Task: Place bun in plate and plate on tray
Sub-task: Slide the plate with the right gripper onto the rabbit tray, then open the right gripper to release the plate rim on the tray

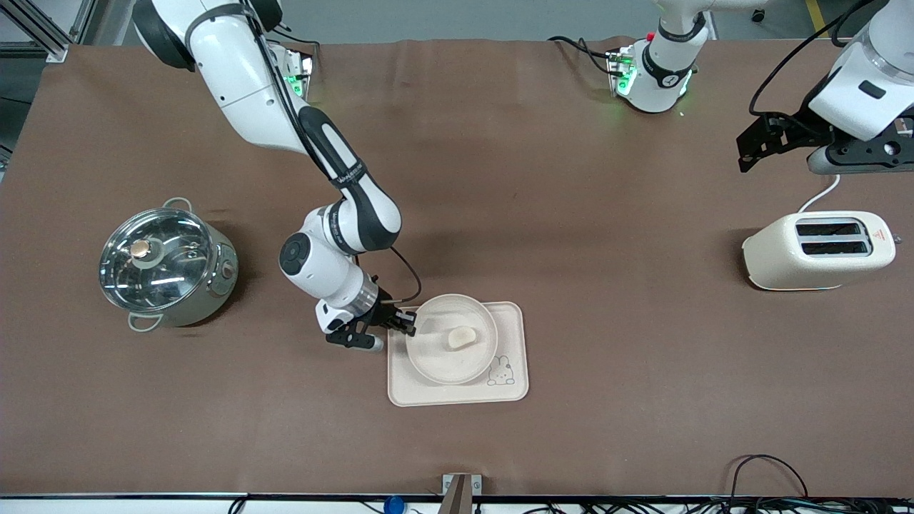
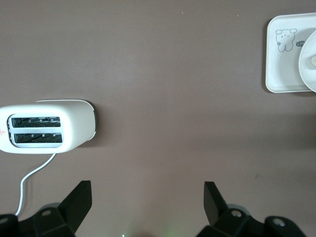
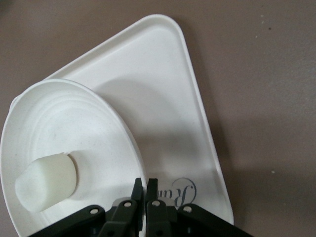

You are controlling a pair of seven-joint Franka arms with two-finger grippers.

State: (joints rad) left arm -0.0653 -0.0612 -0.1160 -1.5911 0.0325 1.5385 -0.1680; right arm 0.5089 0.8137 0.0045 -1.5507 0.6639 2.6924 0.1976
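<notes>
**Plate held over tray by right pincer; left arm waiting**

The small cream-white rounded bun (image 1: 460, 337) lies inside the round, shallow cream-white plate (image 1: 428, 357), near its middle. The plate is over the cream rectangular tray with rounded corners (image 1: 510, 343), covering almost half of it; the printed rabbit drawing shows on the tray just beside the plate's rim. In the right wrist view the plate (image 3: 59, 123) appears tilted, with a shadow on the tray (image 3: 163, 98) beneath it, and the bun (image 3: 47, 182) rests on the plate's flat bottom. Whether the plate touches the tray cannot be told.

The right pincer (image 1: 400, 323) is at the plate's rim on the side toward the right arm's end of the brown bench (image 1: 571, 214). Its fingers (image 3: 152, 190) are pressed narrow on the rim, holding the plate.

The left pincer (image 1: 764, 143) hangs over the bench above a cream two-slot toaster (image 1: 817, 250), its jaws spread wide and holding nothing; this arm waits. The toaster stands toward the left arm's end of the bench.

A steel pot with a glass lid (image 1: 164, 264) stands toward the right arm's end.
</notes>
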